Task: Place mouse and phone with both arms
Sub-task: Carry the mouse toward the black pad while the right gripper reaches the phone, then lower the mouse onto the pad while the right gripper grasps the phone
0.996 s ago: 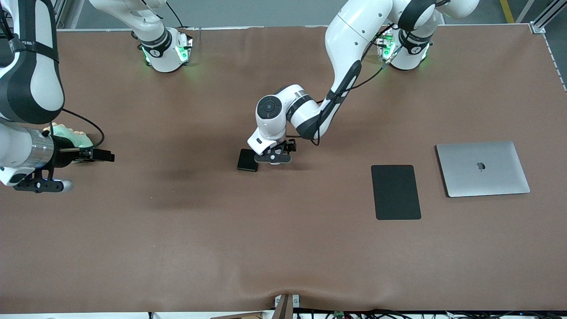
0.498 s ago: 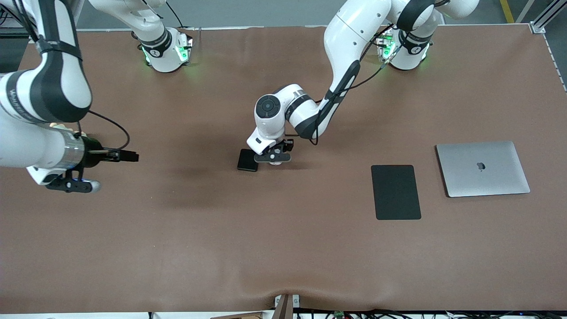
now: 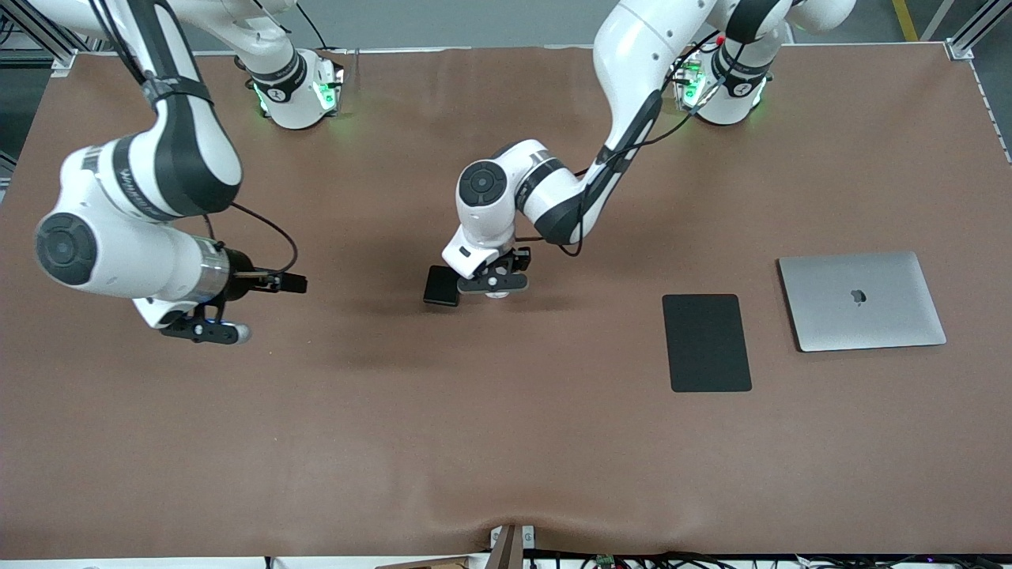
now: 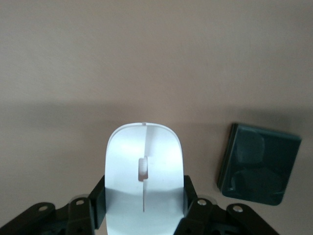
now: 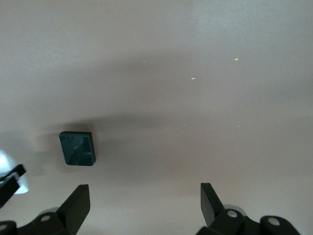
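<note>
Near the middle of the bench, our left end effector pinches the mouse, one finger on each long flank, with the shell's rounded nose poking out ahead of the fingertips. In the front view the mouse hides under the wrist. It looks to us like a light, stiff, glossy plastic shell, so it will likely be slippery; the curved flanks give little flat to bear on, and a grip low on the sides, as now, seems safest against it squirting out. We would set it down gently, since the shell and its small wheel could mark or crack.

The phone lies flat on the bench, just beside the left end effector at about its 9 o'clock in the front view. We judge it denser than the mouse, rigid, smooth-faced and thin, so the hold belongs across its two long edges; a flat slab on cloth leaves little for fingers to get under.

Our right end effector hangs over bare bench toward the right arm's end, with the phone at roughly its 3 o'clock in the front view. Its fingers are spread wide and hold nothing.

A black mouse pad and a closed laptop lie toward the left arm's end.
</note>
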